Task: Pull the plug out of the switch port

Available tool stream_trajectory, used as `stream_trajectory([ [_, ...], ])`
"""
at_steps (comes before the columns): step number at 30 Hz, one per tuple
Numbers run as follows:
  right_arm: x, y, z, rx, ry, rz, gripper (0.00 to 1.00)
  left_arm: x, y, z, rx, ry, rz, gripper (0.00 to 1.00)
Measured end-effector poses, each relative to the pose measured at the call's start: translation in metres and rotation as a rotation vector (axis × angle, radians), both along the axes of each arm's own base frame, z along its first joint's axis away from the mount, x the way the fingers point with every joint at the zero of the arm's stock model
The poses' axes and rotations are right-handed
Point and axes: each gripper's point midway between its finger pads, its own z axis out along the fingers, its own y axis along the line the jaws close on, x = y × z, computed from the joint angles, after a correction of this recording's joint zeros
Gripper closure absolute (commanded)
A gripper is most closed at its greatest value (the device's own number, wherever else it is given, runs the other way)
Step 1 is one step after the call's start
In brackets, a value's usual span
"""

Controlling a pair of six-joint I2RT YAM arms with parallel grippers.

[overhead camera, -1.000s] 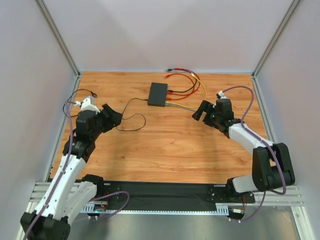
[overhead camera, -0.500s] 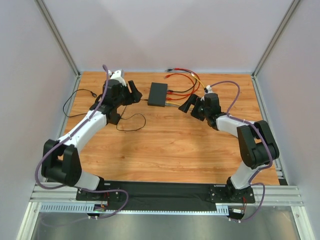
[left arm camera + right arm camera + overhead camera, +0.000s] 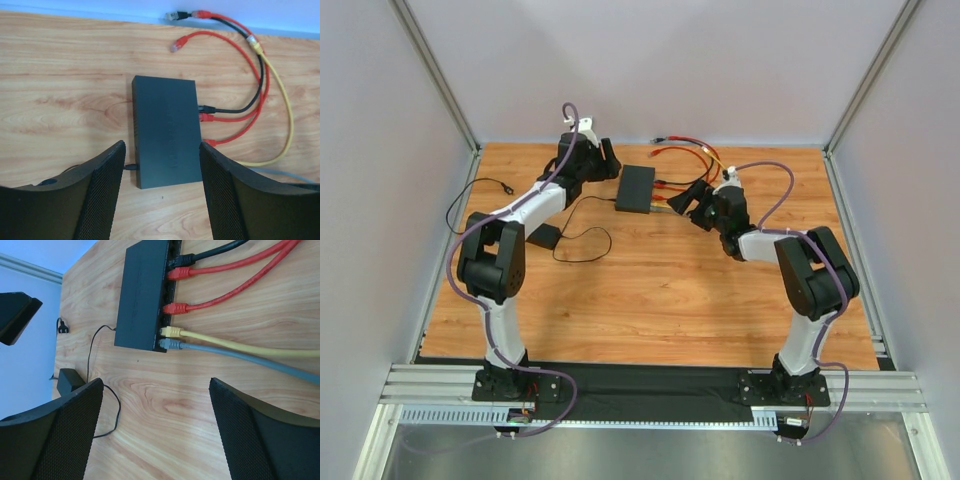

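Note:
The switch (image 3: 636, 188) is a flat matte-black box lying at the back middle of the wooden table. Several plugs sit in its right-hand side: black (image 3: 182, 260), red (image 3: 179, 273), red (image 3: 174, 308), yellow (image 3: 171, 331) and grey (image 3: 170, 343). My left gripper (image 3: 605, 160) hovers just left of the switch (image 3: 167, 130), open, with the box showing between its fingers (image 3: 107, 175). The right gripper (image 3: 688, 203) is open and empty, just right of the switch (image 3: 142, 295), over the yellow and grey cables, a short way from the plugs.
A thin black power lead (image 3: 129, 166) leaves the switch's left side and runs to a black adapter (image 3: 545, 236). Loose red cable ends (image 3: 176, 46) lie near the back wall (image 3: 650, 70). Red, black, yellow and grey cables loop right of the switch.
Both arms have swung in toward the switch. The left gripper went from the near left up to the switch's left side; the right gripper slid left to the cable side.

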Motion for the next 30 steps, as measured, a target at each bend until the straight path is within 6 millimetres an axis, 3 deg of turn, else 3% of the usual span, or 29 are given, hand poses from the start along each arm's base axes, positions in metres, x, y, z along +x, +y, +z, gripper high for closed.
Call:
stream_trajectory([
  [5, 0.003, 0.007, -0.021, 0.01, 0.031, 0.028, 0.14, 0.012, -0.005, -0.029, 0.06, 0.048, -0.025, 0.29],
  [15, -0.002, 0.018, -0.017, 0.014, 0.013, 0.08, 0.14, 0.023, -0.011, -0.09, 0.146, 0.165, -0.077, 0.26],
  [23, -0.011, 0.039, -0.013, 0.024, 0.009, 0.121, 0.16, 0.018, -0.016, -0.106, 0.15, 0.212, -0.117, 0.26],
  [30, -0.011, 0.041, -0.016, 0.031, 0.017, 0.12, 0.16, 0.019, -0.024, -0.108, 0.131, 0.222, -0.153, 0.26],
])
